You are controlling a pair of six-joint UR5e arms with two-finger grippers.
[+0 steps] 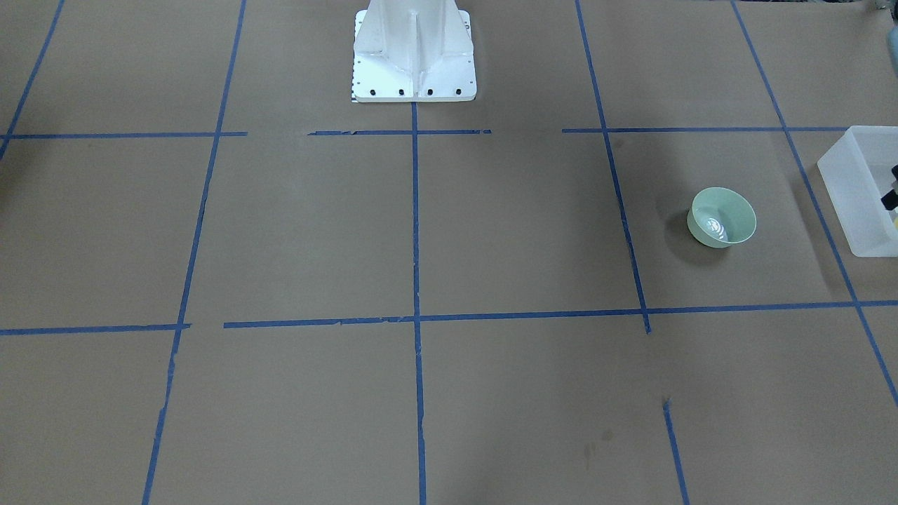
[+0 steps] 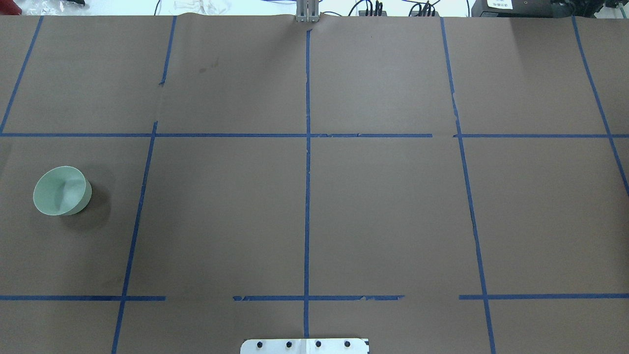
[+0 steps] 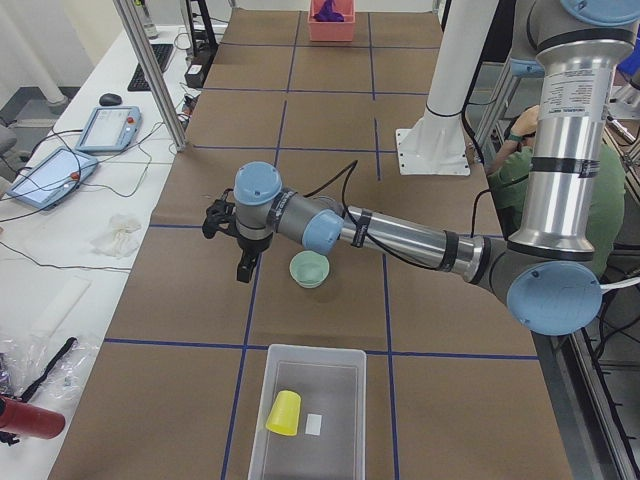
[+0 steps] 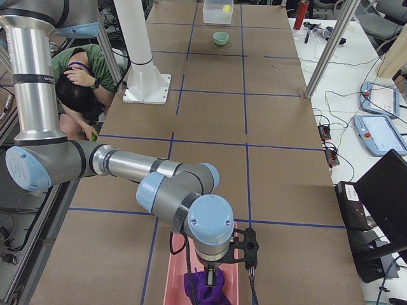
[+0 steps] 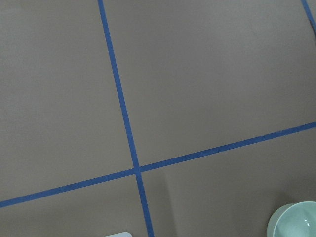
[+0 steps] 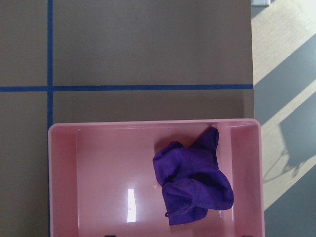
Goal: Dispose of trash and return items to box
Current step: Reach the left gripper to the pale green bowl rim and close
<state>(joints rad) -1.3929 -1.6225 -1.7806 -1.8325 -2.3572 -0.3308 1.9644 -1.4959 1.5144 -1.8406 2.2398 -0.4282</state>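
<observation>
The mint-green bowl (image 1: 722,217) stands upright on the brown table and also shows in the overhead view (image 2: 62,191). The frosted white box (image 3: 310,410) holds the yellow cup (image 3: 284,412) lying on its side. My left gripper (image 3: 241,262) hangs above the table just beside the bowl (image 3: 310,268), on the side away from the robot base. It is wide open. My right gripper (image 4: 211,276) hovers over a purple cloth (image 6: 195,180) lying in a pink bin (image 6: 64,173). I cannot tell its state.
The white robot pedestal (image 1: 414,56) stands at the table's middle on the robot's edge. Blue tape lines (image 2: 307,147) grid the table. The box (image 1: 859,189) sits just past the bowl at the left end, the pink bin (image 3: 330,20) at the right end.
</observation>
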